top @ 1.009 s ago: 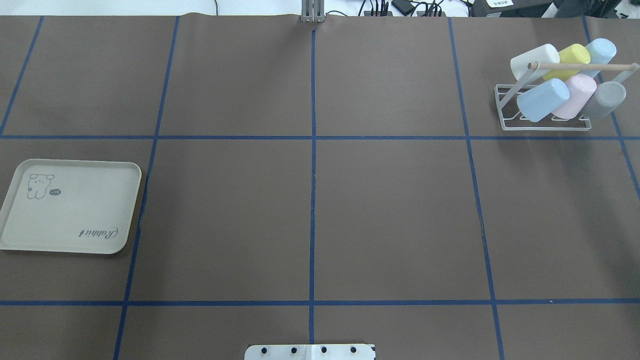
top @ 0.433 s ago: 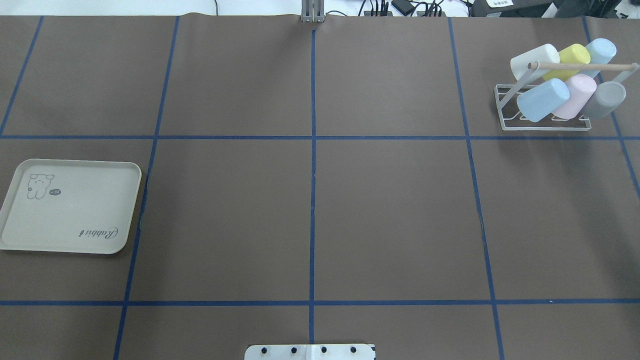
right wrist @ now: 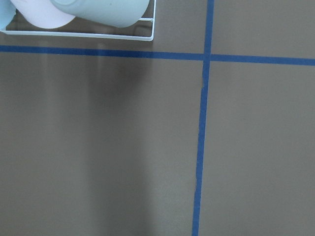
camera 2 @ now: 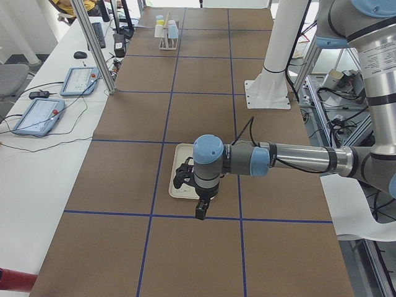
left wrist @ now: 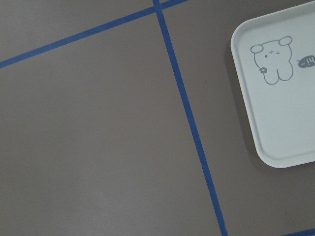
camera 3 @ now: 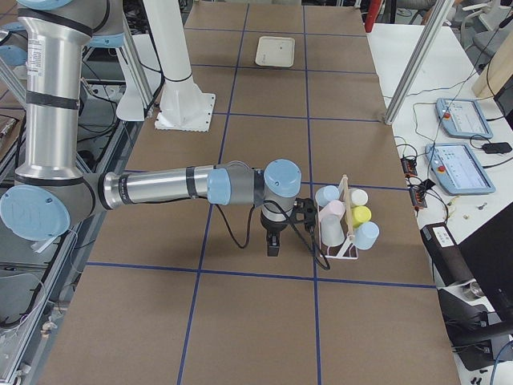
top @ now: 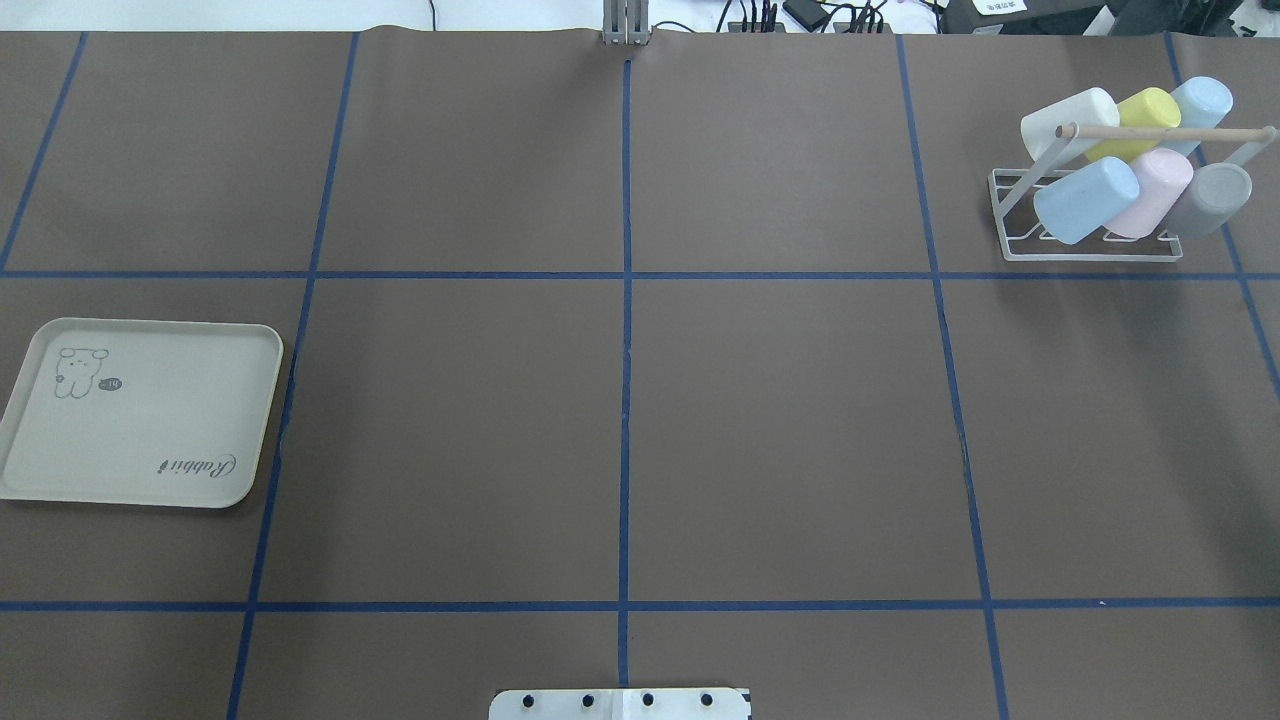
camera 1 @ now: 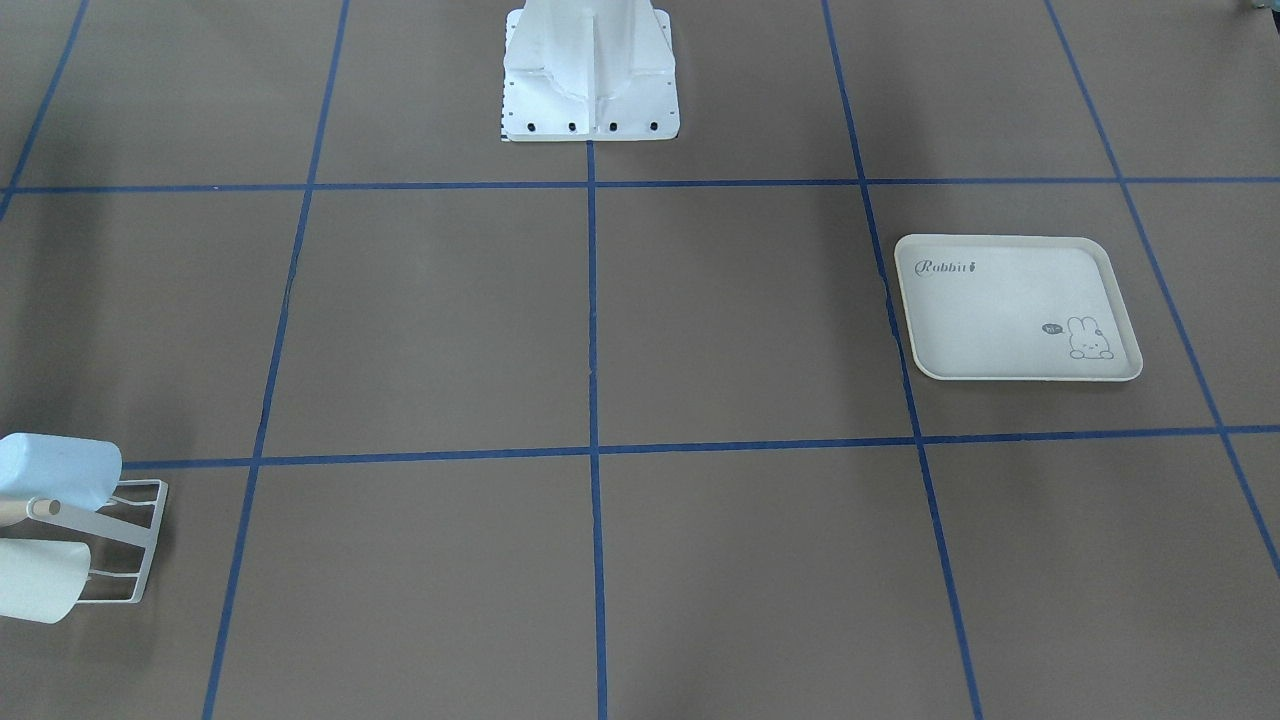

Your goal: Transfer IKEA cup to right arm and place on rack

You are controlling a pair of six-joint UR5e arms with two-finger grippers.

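Cups (top: 1085,200) — six in all — lie on the rack (top: 1010,245) at the counter's (top: 780,430) two o'clock; the tray (top: 140,420) at nine o'clock holds none. Placing looks done. The left end effector (camera 2: 201,211) hangs over the tray and the right end effector (camera 3: 273,245) beside the rack — open or closed, I cannot tell. Next, probably, both arms retreat.

A: What is the left arm (camera 2: 297,159) doing?
B: It is stretching out level, with the wrist bending so that the left gripper (camera 2: 201,212) is pointing straight down.
A: And the right arm (camera 3: 160,186)?
B: Its upper part is standing upright and its forearm is reaching out level too. The right gripper (camera 3: 273,243) is hanging straight down from the wrist.
A: Are the jaws standing apart?
B: The side views are showing too little to tell, for either gripper.
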